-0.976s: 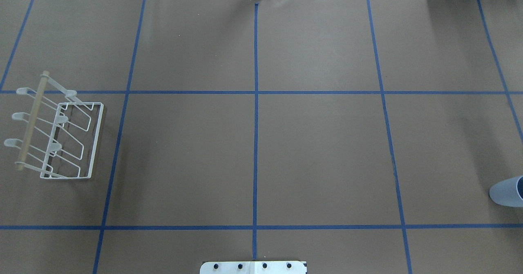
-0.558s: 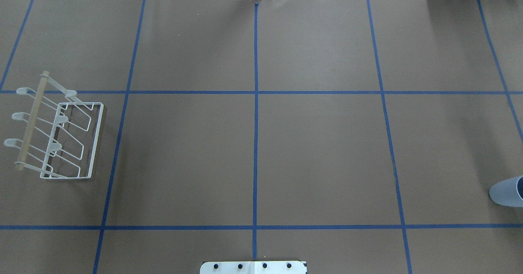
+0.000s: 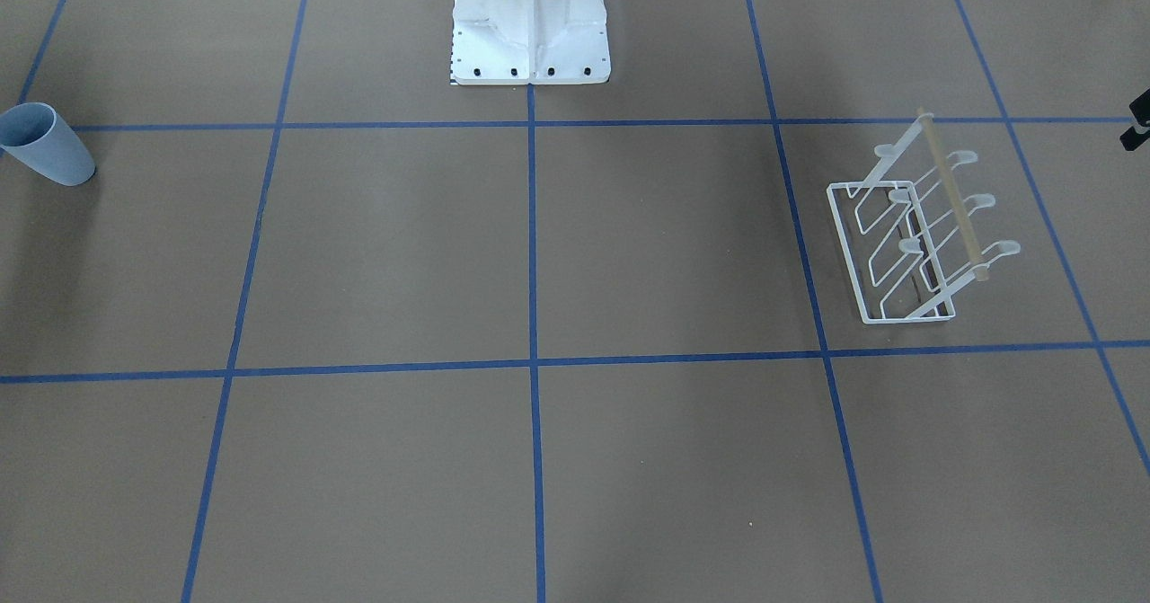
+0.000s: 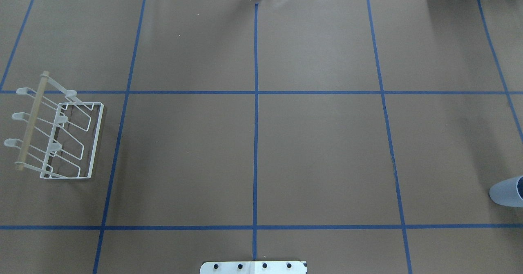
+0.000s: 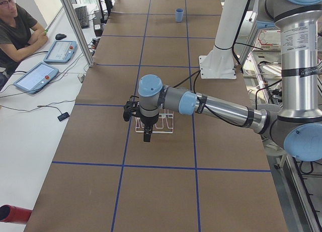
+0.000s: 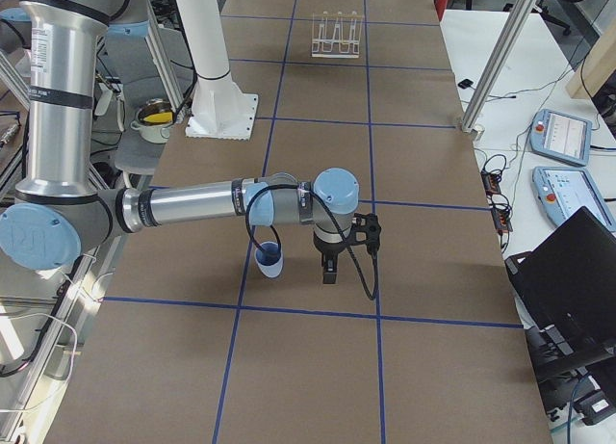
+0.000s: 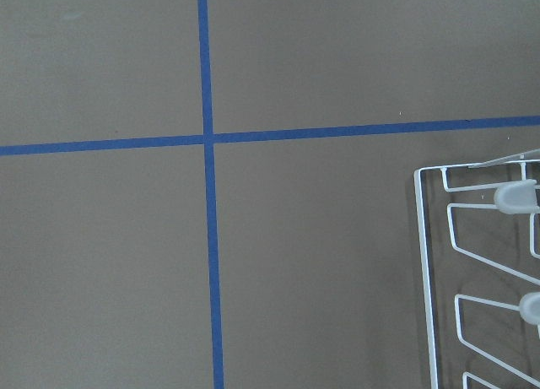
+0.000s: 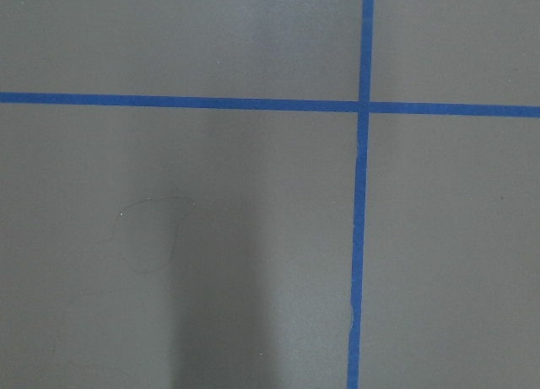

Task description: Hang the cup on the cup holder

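Note:
The light blue cup (image 3: 45, 145) stands upright, rim up, at the table's end on my right; it also shows at the overhead view's right edge (image 4: 506, 191) and in both side views (image 6: 270, 259) (image 5: 179, 15). The white wire cup holder (image 4: 57, 131) with its tan bar stands at the table's left end (image 3: 916, 234) (image 6: 337, 35); its base corner shows in the left wrist view (image 7: 472, 262). My left gripper (image 5: 147, 138) hangs above the table by the holder, partly hiding it. My right gripper (image 6: 328, 274) hangs beside the cup. I cannot tell whether either is open or shut.
The white robot pedestal base (image 3: 530, 46) stands at the table's near-middle edge (image 4: 253, 267). Blue tape lines grid the brown table. An operator (image 5: 15, 30) sits at a side desk with tablets (image 5: 36, 76). A laptop (image 6: 568, 271) stands beyond the far edge.

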Robot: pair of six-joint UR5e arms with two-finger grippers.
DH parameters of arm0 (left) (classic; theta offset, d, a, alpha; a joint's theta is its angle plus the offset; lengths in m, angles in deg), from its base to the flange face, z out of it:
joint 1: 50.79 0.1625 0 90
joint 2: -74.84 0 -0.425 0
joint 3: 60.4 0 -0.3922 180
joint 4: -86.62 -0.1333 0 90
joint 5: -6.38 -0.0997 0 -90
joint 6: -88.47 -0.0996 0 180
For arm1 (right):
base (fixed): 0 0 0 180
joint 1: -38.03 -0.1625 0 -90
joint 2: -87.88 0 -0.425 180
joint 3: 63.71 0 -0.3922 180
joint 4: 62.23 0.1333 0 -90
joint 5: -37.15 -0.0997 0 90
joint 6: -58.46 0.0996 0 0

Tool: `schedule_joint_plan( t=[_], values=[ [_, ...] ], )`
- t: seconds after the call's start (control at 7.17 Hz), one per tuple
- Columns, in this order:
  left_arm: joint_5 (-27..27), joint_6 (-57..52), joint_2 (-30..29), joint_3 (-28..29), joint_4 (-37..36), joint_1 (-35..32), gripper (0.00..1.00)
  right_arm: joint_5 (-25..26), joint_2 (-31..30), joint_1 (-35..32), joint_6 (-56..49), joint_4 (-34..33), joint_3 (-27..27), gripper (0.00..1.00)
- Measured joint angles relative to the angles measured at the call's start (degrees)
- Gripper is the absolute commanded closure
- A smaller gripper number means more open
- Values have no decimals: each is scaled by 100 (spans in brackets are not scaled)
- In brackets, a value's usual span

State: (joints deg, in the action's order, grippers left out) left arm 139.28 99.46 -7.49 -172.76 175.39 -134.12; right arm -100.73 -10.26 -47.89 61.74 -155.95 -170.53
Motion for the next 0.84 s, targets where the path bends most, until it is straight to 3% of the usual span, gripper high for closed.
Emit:
schedule_joint_plan(
  t=[0.42,0.84],
  values=[
    [153,0,-11,15,-1,1,2,9,-917,408,66,1340,-271,0],
    [198,0,-20,21,-1,1,2,0,-1364,968,906,1664,-412,0]
  ],
)
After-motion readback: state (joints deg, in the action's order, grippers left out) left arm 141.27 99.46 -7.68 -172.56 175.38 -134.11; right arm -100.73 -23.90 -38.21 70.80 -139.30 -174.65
